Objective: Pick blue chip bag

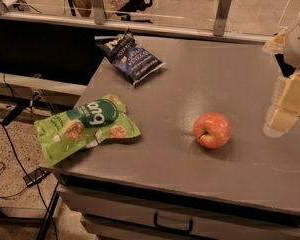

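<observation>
While hovering over right edge of counter (200, 79), holding tool (287, 101) well apart from blue chip bag (131, 56) at back-left, apple (212, 130) nearer; tool's spread wide open.

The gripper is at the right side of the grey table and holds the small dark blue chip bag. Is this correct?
Not quite. The camera view shows the gripper at the right side of the grey table, but the small crinkled dark blue chip bag lies apart from it, on the table's far left.
</observation>
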Robot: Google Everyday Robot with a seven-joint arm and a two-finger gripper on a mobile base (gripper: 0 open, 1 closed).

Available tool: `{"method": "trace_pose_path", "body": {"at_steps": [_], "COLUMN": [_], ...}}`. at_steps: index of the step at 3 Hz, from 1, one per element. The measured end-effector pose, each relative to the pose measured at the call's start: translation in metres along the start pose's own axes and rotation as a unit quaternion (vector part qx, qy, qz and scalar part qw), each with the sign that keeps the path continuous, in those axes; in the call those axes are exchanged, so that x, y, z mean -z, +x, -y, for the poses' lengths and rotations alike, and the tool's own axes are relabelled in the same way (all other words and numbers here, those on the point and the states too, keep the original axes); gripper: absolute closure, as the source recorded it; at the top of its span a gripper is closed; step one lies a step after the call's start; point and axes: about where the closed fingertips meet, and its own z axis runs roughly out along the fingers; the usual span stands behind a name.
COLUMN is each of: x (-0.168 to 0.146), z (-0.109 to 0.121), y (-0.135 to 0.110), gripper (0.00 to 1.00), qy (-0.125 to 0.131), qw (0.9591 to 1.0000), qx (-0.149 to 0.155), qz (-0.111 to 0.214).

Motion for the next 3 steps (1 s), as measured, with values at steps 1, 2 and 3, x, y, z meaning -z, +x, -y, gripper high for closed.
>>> {"method": "trace_pose_path", "body": {"at_steps": [1,2,3], "x": [-0.002,-0.017,-0.037], "z": [0.007,0.037,0.08], "y": [-0.007,-0.042,-0.095], "gripper": [0.0,0.0,0.0], "qy": [0.004,0.003,0.008], "qw": [0.9999,0.9988,0.996], "qx": [0.004,0.023,0.044], "qz": [0.009,0.044,0.077]}}
